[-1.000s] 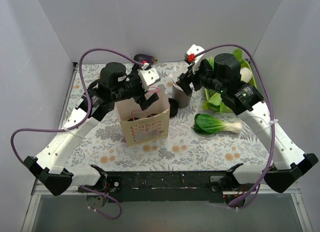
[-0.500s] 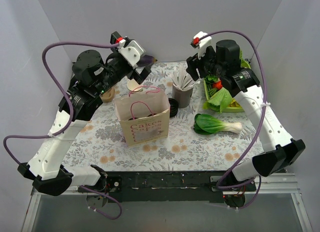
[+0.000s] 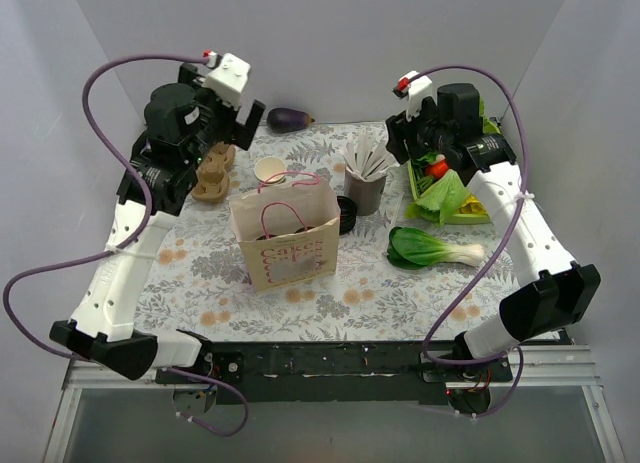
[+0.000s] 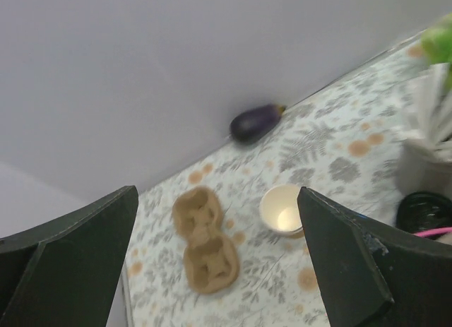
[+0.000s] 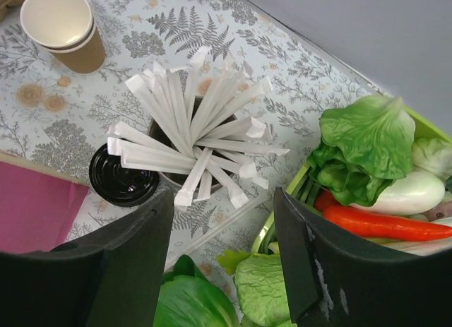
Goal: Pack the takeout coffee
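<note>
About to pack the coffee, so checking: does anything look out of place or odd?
The paper cup stands open, lidless; the black lid lies apart, flat beside the cup of white sticks. A bok choy also lies loose by itself.

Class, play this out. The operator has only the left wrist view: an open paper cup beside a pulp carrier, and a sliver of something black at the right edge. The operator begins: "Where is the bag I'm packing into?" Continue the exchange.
Observer: The paper bag stands open-topped just nearer the arm bases than the cup.
Operator: Is that black sliver the lid?
Observer: Yes. The right wrist view shows the whole lid, flat on the table beside the stick holder, not on the cup.
Operator: What is the other arm doing?
Observer: The right gripper is high above the table near the stick holder, jaws apart, nothing between them.
</note>
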Controlling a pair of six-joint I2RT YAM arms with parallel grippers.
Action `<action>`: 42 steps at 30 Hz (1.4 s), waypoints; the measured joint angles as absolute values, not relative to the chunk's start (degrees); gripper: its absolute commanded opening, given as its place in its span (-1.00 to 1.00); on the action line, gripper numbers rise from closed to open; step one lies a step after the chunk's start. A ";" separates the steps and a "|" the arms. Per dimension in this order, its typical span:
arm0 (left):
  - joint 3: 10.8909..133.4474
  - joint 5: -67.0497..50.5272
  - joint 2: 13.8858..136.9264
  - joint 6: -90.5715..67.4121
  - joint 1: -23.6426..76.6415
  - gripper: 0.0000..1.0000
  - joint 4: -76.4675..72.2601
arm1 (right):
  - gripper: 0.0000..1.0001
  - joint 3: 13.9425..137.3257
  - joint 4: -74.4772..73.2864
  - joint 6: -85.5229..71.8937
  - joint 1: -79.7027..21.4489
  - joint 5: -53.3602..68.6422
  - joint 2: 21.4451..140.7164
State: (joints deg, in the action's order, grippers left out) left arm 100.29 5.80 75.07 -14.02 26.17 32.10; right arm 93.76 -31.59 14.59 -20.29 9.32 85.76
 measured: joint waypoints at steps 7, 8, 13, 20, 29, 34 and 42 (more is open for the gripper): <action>94.72 -0.05 78.70 -25.36 0.49 0.96 33.56 | 0.43 92.90 -31.68 13.52 -18.35 11.00 87.31; 94.63 -1.67 80.55 -27.86 -3.99 0.96 34.00 | 0.44 92.90 -31.68 13.63 -18.37 11.22 87.37; 90.15 -8.05 85.47 -36.64 -12.40 0.96 35.55 | 0.43 92.90 -31.66 13.93 -18.02 12.19 87.37; 84.07 -14.74 82.78 -42.94 -10.92 0.96 36.01 | 0.34 92.66 -32.73 15.49 -15.20 15.29 87.44; 83.90 -17.56 78.74 -43.75 -10.98 0.96 35.55 | 0.19 90.94 -34.28 17.67 -14.92 19.84 88.86; 83.46 -18.09 78.24 -43.66 -10.98 0.96 35.62 | 0.07 91.37 -34.17 17.47 -14.90 17.93 92.82; 83.00 -18.39 77.91 -43.07 -10.98 0.96 35.94 | -0.27 92.42 -33.76 16.80 -14.85 18.39 98.83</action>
State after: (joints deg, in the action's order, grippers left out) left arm 83.00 -18.39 77.91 -43.07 -10.98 35.94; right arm 92.42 -33.76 16.80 -14.85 18.39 98.83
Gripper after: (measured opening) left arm 0.981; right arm 0.397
